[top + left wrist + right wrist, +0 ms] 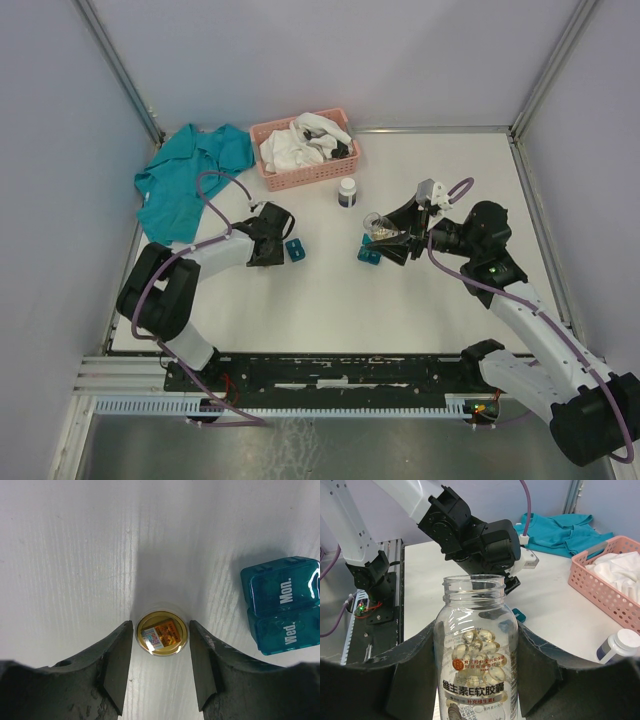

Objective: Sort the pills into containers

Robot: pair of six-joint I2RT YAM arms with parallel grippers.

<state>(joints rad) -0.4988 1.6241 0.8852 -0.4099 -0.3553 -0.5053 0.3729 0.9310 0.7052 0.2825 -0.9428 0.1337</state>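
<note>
My right gripper (392, 240) (476, 640) is shut on a clear uncapped bottle (380, 230) (475, 650) holding several yellow softgel pills. It holds the bottle high above a teal container (370, 254). My left gripper (277, 248) (161, 626) is open and low over the table. A round gold bottle lid (161, 635) lies flat between its fingertips without touching them. The second teal container (295, 250) (285, 605), marked "Mon." and "Wed.", sits just right of the left gripper and shows small in the right wrist view (519, 614).
A white pill bottle (347, 192) (620, 645) stands behind the containers. A pink basket (330, 170) (605, 585) with white cloth sits at the back. A teal garment (190, 175) (560, 530) lies at the back left.
</note>
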